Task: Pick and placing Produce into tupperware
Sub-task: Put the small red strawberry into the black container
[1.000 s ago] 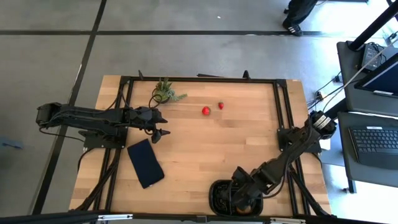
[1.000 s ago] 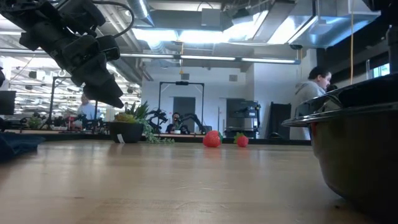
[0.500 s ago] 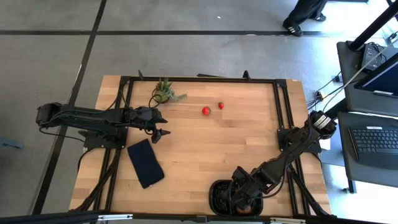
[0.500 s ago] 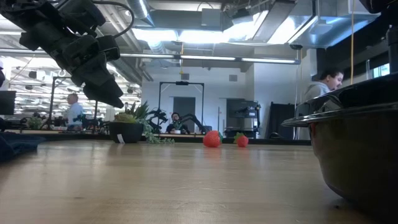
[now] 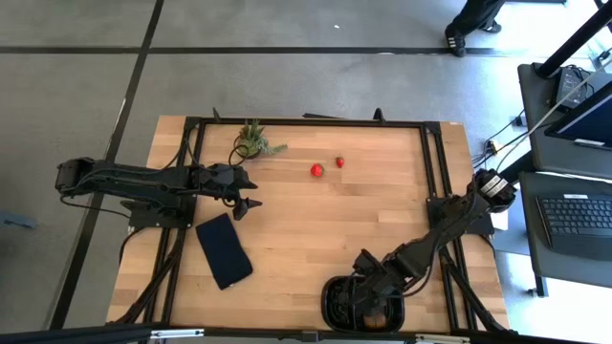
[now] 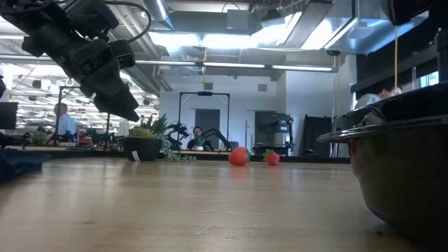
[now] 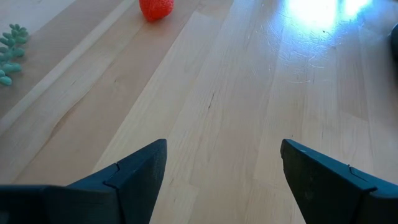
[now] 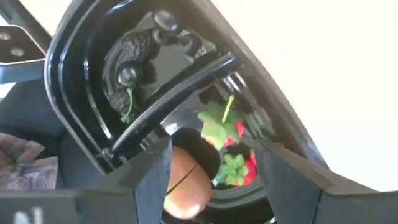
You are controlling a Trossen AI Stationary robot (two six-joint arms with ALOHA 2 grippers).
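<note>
The black tupperware [image 5: 361,306] stands at the table's near edge, right of middle. In the right wrist view it holds two red strawberries [image 8: 227,130], a brown kiwi [image 8: 186,183] and dark berries [image 8: 134,53]. My right gripper [image 8: 211,152] hovers over it, open, pointing steeply down, with nothing between its fingers. Two more strawberries [image 5: 316,170] [image 5: 339,162] lie on the wood toward the far edge. My left gripper [image 5: 247,201] hangs open above the table's left part, touching nothing.
A spiky green potted plant [image 5: 253,141] stands at the far edge, left of the strawberries. A flat dark navy slab [image 5: 224,250] lies below the left gripper, toward the near edge. Bare wood spreads across the table's middle [image 5: 325,229].
</note>
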